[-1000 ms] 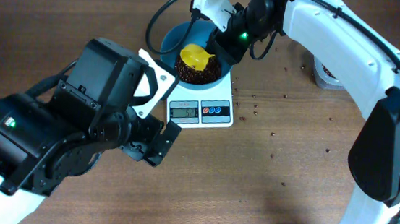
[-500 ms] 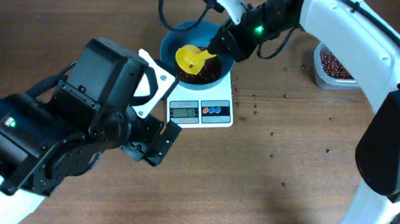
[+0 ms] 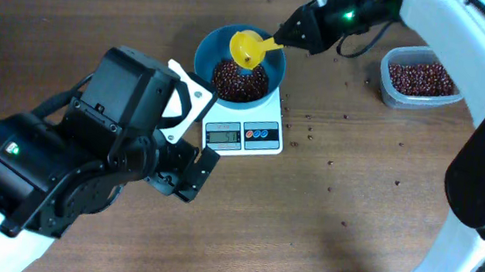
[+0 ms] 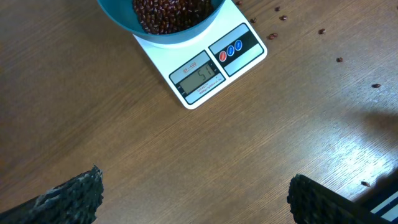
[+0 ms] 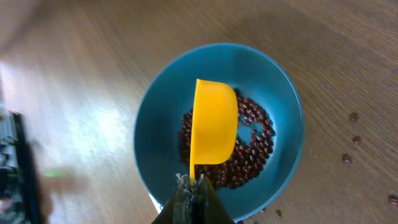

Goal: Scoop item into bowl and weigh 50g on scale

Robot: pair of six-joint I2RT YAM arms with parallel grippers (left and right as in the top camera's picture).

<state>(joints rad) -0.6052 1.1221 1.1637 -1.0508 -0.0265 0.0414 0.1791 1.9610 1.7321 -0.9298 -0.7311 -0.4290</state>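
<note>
- The scale (image 3: 243,134) sits on the wooden worktop (image 3: 352,190), with its display (image 4: 198,76) and its red and blue buttons (image 4: 234,50) on the edge facing the left arm.
- The bowl (image 3: 207,55) stands on the scale's platform and covers most of it.
- The beans (image 3: 238,81) lie in a heap at the bottom of the bowl, directly above the scale.
- The digits on the display are lit but too small to read with certainty.
- The right pincer (image 3: 284,37) is clamped on the handle of a yellow scoop (image 3: 248,47). It holds the scoop cup above the bowl, at the side away from the scale's display.
- The left pincer (image 4: 193,199) hangs over bare worktop in front of the scale's display edge. Its fingers (image 4: 68,193) are spread wide apart and grip nothing.
- A clear tub (image 3: 387,91) holding more beans stands well to the right of the scale.
- Stray beans (image 3: 310,120) are scattered on the worktop just right of the scale.
</note>
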